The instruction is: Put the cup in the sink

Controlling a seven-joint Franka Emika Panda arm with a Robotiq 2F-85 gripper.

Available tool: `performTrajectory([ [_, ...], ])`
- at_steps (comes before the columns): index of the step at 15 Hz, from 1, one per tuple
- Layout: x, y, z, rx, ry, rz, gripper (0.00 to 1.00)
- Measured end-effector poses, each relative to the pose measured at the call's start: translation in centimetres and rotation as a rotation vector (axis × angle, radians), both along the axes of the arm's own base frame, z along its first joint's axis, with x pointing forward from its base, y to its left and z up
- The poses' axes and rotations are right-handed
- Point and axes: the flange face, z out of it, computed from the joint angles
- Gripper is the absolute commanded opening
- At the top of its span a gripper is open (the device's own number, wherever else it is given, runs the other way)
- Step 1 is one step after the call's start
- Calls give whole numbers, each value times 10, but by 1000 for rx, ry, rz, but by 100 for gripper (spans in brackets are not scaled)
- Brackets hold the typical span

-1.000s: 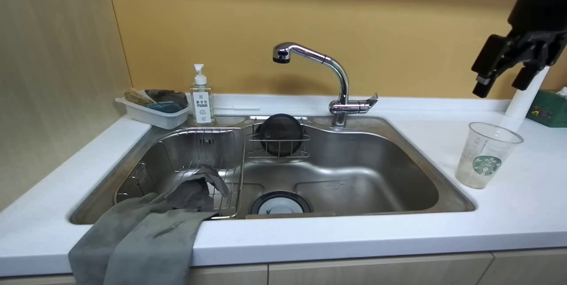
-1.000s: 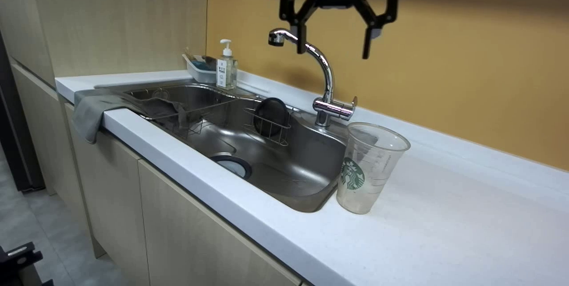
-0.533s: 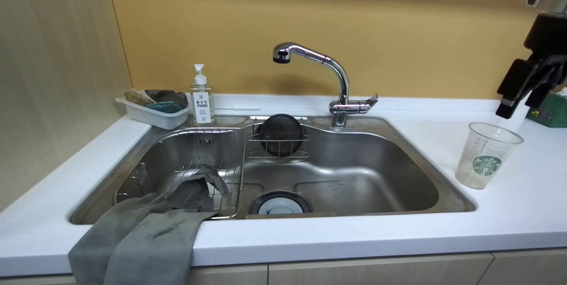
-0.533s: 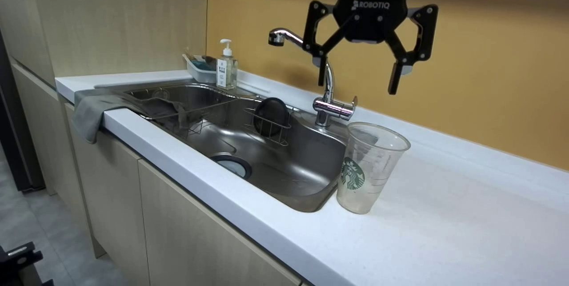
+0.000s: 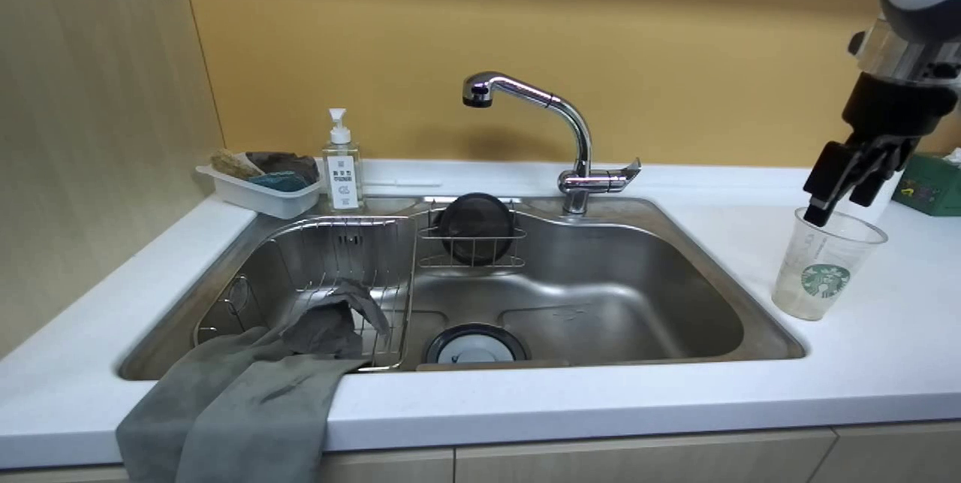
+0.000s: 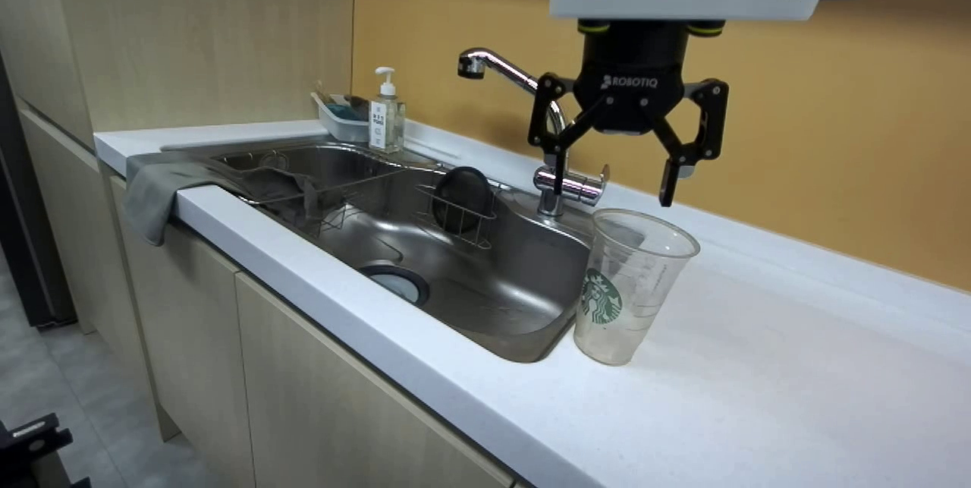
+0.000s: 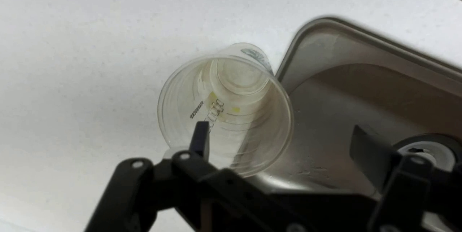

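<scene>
Clear cup (image 6: 633, 289) on the counter (image 6: 774, 397), gripper (image 6: 612, 193) spread wide near the rim!
The cup stands upright between the counter's front and back edges, just beside a rounded corner of the sink (image 5: 646, 265). In the wrist view, one fingertip overlaps the cup's mouth, the other shows against the sink; touching the cup or apart, I can't tell. Toward the back edge, the chrome faucet (image 5: 579, 130); draped over the front edge, a grey towel (image 5: 248, 415); and by the back corner, a white tub (image 5: 278, 202) beside a pump bottle (image 5: 343, 176).
</scene>
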Motion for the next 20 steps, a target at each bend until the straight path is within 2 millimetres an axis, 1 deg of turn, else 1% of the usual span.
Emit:
performTrajectory([
  [3,7,-1,-15,11,12,-8,100],
  [5,10,-1,-21,30,20,-21,100],
  [6,12,-1,-23,42,21,-27,96],
  [7,13,-1,-25,54,23,-32,75],
  [9,16,-1,-27,76,23,-37,70],
  [13,17,-4,-29,101,21,-54,40],
  [15,17,-7,-29,102,20,-62,27],
  [16,17,-10,-29,103,19,-66,19],
  [19,16,-15,-27,103,16,-76,2],
  [20,17,-15,-26,103,15,-76,0],
])
